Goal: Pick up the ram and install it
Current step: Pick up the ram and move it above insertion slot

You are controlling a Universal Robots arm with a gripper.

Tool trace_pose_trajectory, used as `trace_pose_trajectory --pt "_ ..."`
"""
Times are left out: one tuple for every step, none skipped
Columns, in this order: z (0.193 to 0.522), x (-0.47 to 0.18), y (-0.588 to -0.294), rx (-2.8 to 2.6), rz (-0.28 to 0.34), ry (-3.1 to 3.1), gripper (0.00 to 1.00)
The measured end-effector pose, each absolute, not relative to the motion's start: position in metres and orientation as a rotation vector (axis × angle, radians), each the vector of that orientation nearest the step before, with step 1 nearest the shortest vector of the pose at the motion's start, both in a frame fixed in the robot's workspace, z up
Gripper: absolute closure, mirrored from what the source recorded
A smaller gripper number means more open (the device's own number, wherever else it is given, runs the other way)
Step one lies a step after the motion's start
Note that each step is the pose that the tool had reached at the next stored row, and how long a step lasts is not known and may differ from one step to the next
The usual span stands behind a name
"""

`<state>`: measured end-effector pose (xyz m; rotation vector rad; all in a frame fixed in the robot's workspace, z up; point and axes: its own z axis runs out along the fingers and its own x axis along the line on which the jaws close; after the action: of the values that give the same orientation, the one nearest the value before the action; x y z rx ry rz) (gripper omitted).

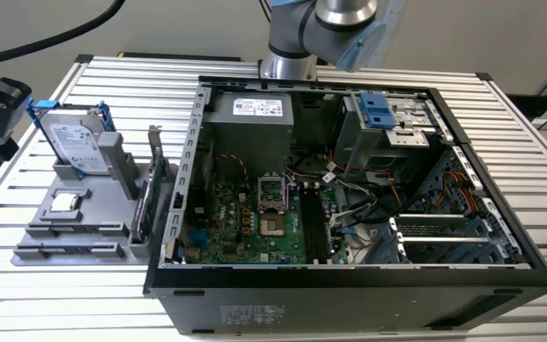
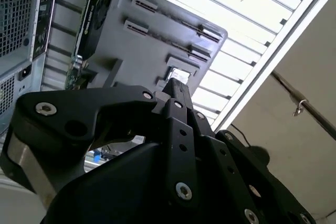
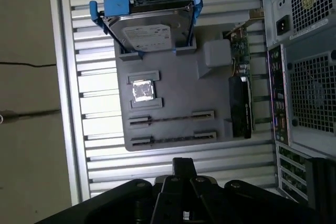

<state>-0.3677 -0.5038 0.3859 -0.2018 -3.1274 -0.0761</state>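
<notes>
The ram is in view. My gripper (image 3: 184, 162) hangs high over the grey parts holder (image 3: 173, 93), its black fingers pressed together with nothing seen between them; in the second wrist view my gripper (image 2: 176, 83) points toward the holder (image 2: 136, 45). Two long narrow slots (image 3: 173, 119) in the holder each hold a thin ram stick. In the exterior view the black memory slots (image 1: 313, 224) lie on the motherboard inside the open computer case (image 1: 350, 285), and the arm (image 1: 321, 28) rises out of frame behind the case.
The holder (image 1: 45, 214) carries a hard drive in a blue bracket (image 3: 149, 30), a small silver processor chip (image 3: 143, 91) and an upright expansion card (image 3: 240, 103) beside the case wall (image 3: 304, 77). All stand on a ribbed metal table (image 1: 501, 135).
</notes>
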Motion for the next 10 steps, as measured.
trace_pose_trajectory --pt "0.3857 -0.3677 -0.5038 -0.213 -0.076 -3.127 1.0" --pt "0.3854 -0.3677 -0.5038 -0.224 -0.076 -3.126 1.0" --pt "0.3851 -0.3677 -0.5038 -0.235 -0.076 -3.126 1.0" --pt "0.3849 -0.3677 -0.5038 -0.247 -0.076 -3.125 1.0" --pt "0.3846 -0.3677 -0.5038 -0.258 -0.076 -3.124 1.0" --pt "0.3845 -0.3677 -0.5038 -0.268 -0.076 -3.123 1.0" --pt "0.3844 -0.3677 -0.5038 -0.28 -0.076 -3.123 1.0" --pt "0.3843 -0.3677 -0.5038 -0.291 -0.076 -3.122 1.0" --pt "0.3842 -0.3677 -0.5038 -0.303 -0.076 -3.121 1.0" --pt "0.3841 -0.3677 -0.5038 -0.316 -0.076 -3.12 1.0"
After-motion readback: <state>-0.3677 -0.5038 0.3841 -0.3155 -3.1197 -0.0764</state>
